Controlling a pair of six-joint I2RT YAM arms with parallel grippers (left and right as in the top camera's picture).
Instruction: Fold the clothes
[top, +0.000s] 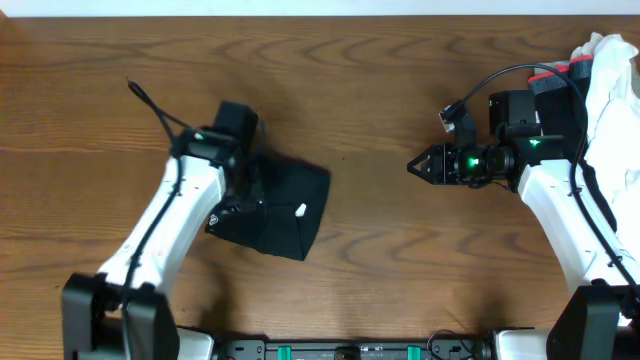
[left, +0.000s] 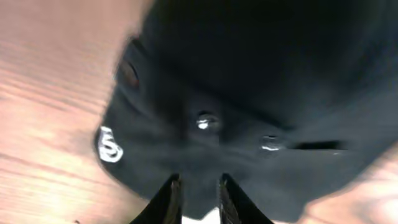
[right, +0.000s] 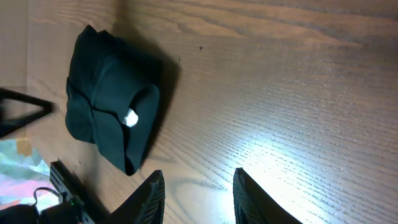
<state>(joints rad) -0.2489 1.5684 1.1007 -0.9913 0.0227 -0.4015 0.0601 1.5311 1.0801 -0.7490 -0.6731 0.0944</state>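
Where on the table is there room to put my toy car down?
The widest bare wood lies in the middle, between the folded black garment and the right claw. The top left corner of the table is bare too. The right edge is crowded by the white cloth.

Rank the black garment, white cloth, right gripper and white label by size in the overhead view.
1. black garment and white cloth: unsure, cloth runs off frame.
2. right gripper.
3. white label.

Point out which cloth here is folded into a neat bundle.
The black garment by the left gripper, marked with a small white spot. The white cloth at the right edge is a loose heap.
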